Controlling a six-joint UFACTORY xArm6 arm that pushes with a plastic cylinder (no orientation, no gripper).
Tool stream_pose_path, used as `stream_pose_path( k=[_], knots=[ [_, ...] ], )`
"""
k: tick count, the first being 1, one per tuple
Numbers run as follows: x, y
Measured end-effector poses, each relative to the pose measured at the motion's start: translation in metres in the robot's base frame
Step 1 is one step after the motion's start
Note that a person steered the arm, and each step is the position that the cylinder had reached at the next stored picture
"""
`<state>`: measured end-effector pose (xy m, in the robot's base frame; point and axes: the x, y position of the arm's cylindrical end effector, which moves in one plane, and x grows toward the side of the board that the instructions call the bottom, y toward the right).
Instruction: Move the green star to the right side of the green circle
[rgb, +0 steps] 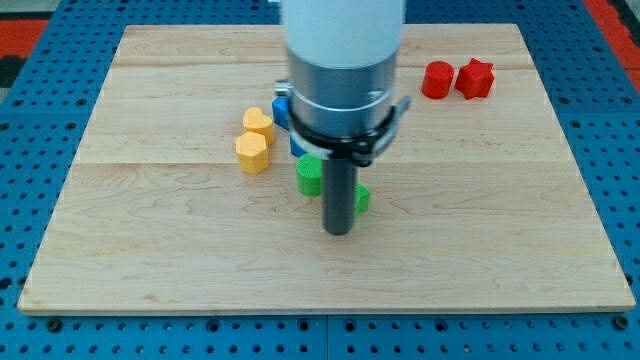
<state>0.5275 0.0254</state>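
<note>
1. No brand, label or writing can be read anywhere in the frame.
2. The table top (150, 250) is a board of pale wood planks with fine grain. It lies on a blue perforated base (30, 40) with regular rows of holes.
3. The arm (345, 60) comes down from the upper middle of the frame: a white smooth cylinder, then a grey metal ring, then a black clamp that holds a straight dark rod.
4. My tip (339, 232) is a little below the centre of the frame. There are no fingers on this rod, so nothing is open, closed or held.
5. The green circle (309, 175) is a short ribbed cylinder, just left of the rod and very near it.
6. The green star (362, 200) shows only as a small green edge at the right side of the rod, mostly hidden, so its shape cannot be made out. It is close to the tip; I cannot tell if they touch.
7. Two yellow blocks sit left of centre, touching each other: a yellow heart (258, 123) above a yellow hexagon-like block (252, 153).
8. A blue block (282, 112) is partly hidden behind the arm; its shape is unclear.
9. In the upper right of the frame a red cylinder (437, 79) and a red star (475, 79) stand side by side.
10. There are no containers.
</note>
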Motion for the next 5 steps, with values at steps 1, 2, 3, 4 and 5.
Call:
stream_pose_path(
  k=[1, 2, 3, 4, 5],
  knots=[
    [0.0, 0.006],
    [-0.013, 0.006],
    [-0.026, 0.012],
    [-0.025, 0.014],
    [-0.028, 0.015]
  ],
)
